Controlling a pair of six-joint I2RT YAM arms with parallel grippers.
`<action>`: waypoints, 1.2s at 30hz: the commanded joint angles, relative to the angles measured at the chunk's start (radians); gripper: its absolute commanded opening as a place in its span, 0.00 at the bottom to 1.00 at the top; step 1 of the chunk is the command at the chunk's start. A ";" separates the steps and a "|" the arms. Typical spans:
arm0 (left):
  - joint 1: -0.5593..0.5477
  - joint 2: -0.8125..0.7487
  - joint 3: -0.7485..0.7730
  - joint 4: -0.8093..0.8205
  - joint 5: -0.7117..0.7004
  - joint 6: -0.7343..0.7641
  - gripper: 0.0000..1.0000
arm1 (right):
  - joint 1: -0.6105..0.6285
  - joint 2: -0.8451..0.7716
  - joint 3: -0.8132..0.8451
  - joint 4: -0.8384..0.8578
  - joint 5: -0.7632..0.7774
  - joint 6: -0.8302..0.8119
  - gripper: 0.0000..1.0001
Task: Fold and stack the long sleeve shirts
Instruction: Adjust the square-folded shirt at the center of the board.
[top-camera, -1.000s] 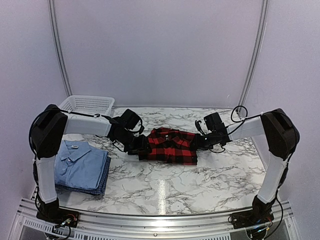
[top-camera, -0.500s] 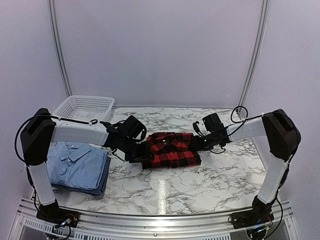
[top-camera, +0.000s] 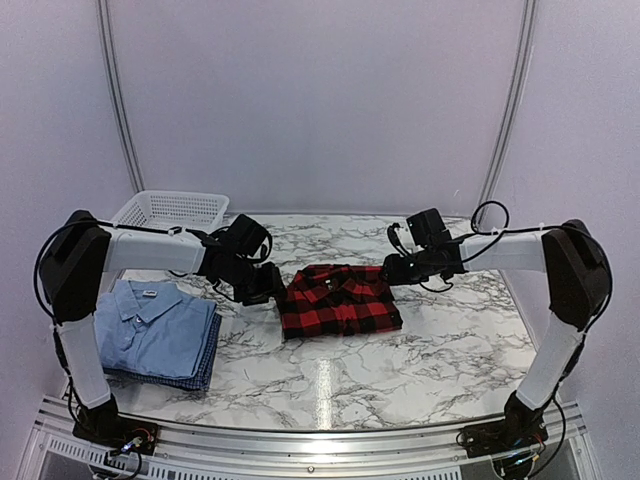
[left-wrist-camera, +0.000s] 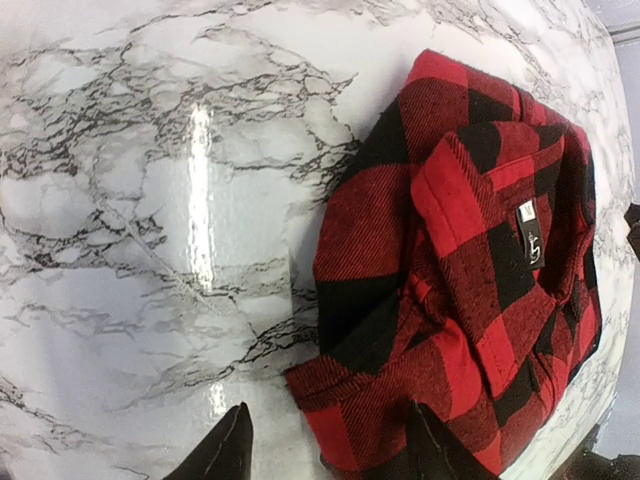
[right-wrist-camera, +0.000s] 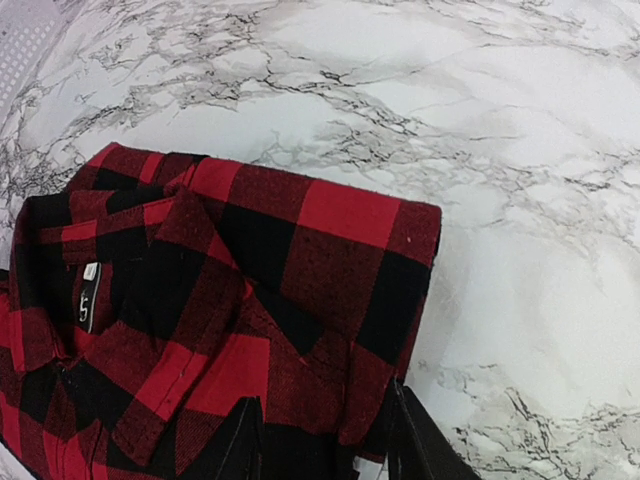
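Observation:
The red-and-black plaid flannel shirt (top-camera: 340, 300) lies folded on the marble table, collar side up; it also shows in the left wrist view (left-wrist-camera: 470, 250) and the right wrist view (right-wrist-camera: 240, 300). My left gripper (top-camera: 268, 288) (left-wrist-camera: 330, 455) is open just left of it, its fingers straddling the shirt's near corner. My right gripper (top-camera: 396, 268) (right-wrist-camera: 325, 445) is open at the shirt's far right corner, fingers either side of the edge. The light blue collared shirt (top-camera: 155, 322) lies folded at the left on top of the blue checked one (top-camera: 203, 368).
A white mesh basket (top-camera: 175, 209) stands at the back left. The marble table (top-camera: 440, 340) ends at a metal rail along the near edge. Curved frame poles rise at the back corners.
Both grippers were at the plaid shirt's sides and shifted it slightly right and toward the near edge. They have since drawn back from it, and the shirt lies flat.

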 joint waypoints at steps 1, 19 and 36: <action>0.001 0.045 0.061 0.016 0.025 0.014 0.52 | 0.020 0.078 0.084 -0.019 0.013 -0.028 0.37; 0.007 0.116 0.137 0.028 0.041 0.020 0.23 | 0.032 0.170 0.123 -0.010 0.035 -0.039 0.32; 0.008 0.106 0.141 0.027 0.037 0.028 0.15 | 0.080 0.183 0.174 -0.053 0.117 -0.053 0.36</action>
